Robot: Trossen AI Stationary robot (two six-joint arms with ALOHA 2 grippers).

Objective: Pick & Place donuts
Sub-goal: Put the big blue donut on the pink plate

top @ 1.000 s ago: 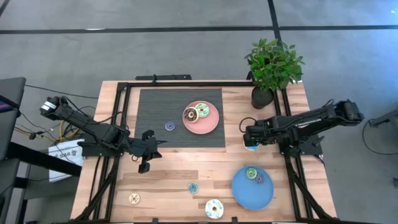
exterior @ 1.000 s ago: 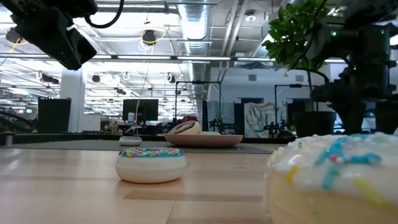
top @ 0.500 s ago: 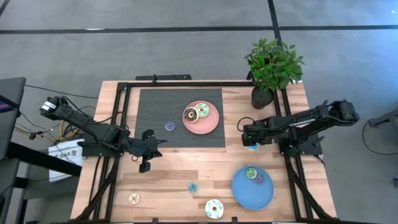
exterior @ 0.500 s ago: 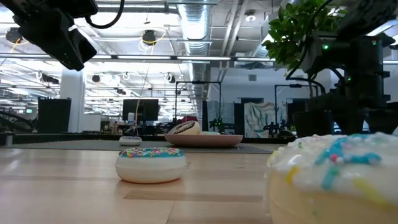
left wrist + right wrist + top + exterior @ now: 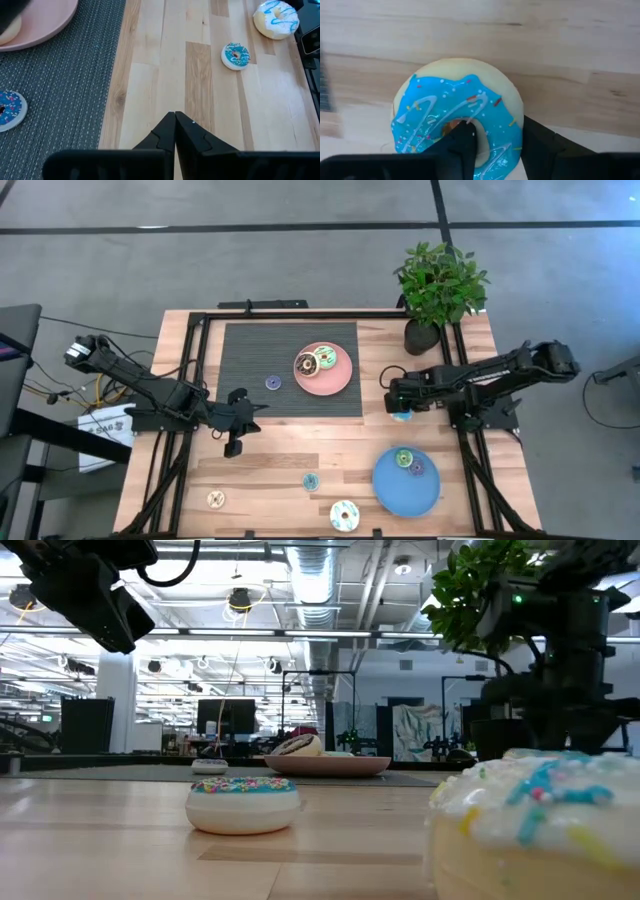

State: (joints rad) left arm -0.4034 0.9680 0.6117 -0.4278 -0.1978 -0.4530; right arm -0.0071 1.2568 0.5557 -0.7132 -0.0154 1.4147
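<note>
The right gripper point(image 5: 492, 142) is clamping one finger through the blue-iced donut point(image 5: 457, 117), one outside; squeezing squarely before lifting seems wise. The left gripper point(image 5: 175, 131) is waiting, fingers together.

The table point(image 5: 340, 435) is pale wood in jointed planks with visible grain and a smooth satin finish, and a dark ribbed mat point(image 5: 250, 380) of woven-looking, matt texture lies on it. The blue-iced donut point(image 5: 455, 122) looks like glossy moulded plastic, its cream body smooth and its icing shiny with fine sprinkles, while the pink plate point(image 5: 335, 380) and blue plate point(image 5: 400, 490) appear smooth and matt. The right gripper point(image 5: 495, 145) shows matt black plastic fingers point(image 5: 462, 145).
</note>
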